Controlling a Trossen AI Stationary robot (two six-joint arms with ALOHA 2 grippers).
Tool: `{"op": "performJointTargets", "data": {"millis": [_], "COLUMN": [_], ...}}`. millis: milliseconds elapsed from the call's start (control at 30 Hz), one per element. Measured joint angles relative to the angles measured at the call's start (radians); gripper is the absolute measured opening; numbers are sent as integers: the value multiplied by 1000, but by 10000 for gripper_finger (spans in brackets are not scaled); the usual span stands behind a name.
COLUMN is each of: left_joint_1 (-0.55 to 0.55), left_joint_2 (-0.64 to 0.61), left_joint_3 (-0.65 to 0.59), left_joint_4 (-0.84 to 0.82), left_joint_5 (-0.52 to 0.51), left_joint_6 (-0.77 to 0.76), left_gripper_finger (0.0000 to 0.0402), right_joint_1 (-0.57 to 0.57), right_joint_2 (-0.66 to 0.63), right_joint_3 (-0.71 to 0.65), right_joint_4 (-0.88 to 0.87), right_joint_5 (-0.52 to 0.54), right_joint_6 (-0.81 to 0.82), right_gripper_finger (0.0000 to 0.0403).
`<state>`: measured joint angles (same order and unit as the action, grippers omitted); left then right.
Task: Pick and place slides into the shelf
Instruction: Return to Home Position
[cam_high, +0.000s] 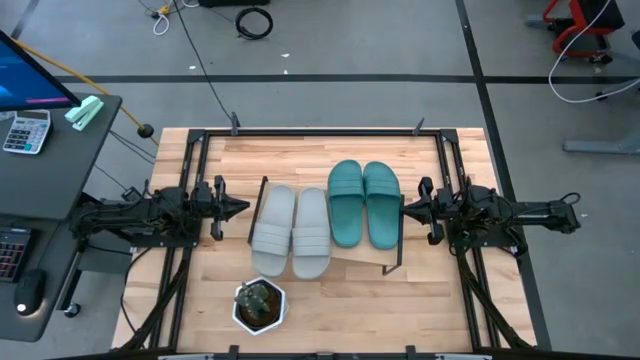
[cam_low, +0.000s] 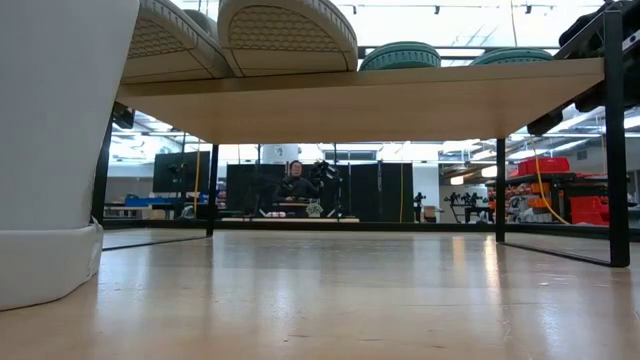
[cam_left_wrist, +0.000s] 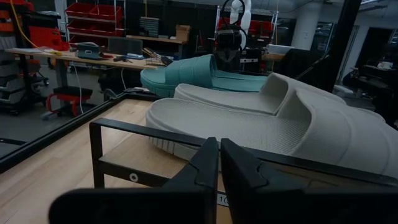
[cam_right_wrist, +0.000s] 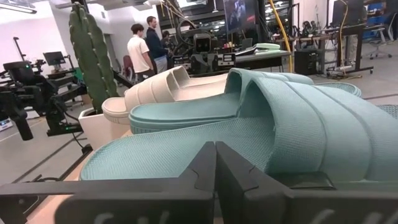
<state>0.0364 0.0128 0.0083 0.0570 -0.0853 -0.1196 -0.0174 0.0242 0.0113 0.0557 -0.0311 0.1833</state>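
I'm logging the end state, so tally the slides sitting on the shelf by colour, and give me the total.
Teal-green slides: 2
Light grey slides: 2
Total on the shelf: 4

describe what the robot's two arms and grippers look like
The left arm and right arm are black, slim and jointed, with thin black cables looped along them. The left gripper and right gripper each have two matte dark grey fingers, flat-sided and tapering to a wedge tip. Some pale markings show on the right gripper.
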Motion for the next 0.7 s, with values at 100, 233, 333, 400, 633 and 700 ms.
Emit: {"op": "performJointTargets", "data": {"millis": [100,233,333,400,633,700], "left_joint_1": [0,0,0,0,0,0], "left_joint_2": [0,0,0,0,0,0], "left_joint_3": [0,0,0,0,0,0], "left_joint_4": [0,0,0,0,0,0], "left_joint_5": [0,0,0,0,0,0], "left_joint_6": [0,0,0,0,0,0], "left_gripper_finger": [21,27,32,35,29,26], "right_joint_1": [0,0,0,0,0,0], "right_joint_2": [0,0,0,0,1,1], "right_joint_3": [0,0,0,0,0,0], "right_joint_4": [0,-1,-1,-1,-1,-1], "right_joint_5": [0,0,0,0,0,0], "right_joint_6": [0,0,0,0,0,0], "right_gripper_finger": [11,13,13,12,15,15]}}
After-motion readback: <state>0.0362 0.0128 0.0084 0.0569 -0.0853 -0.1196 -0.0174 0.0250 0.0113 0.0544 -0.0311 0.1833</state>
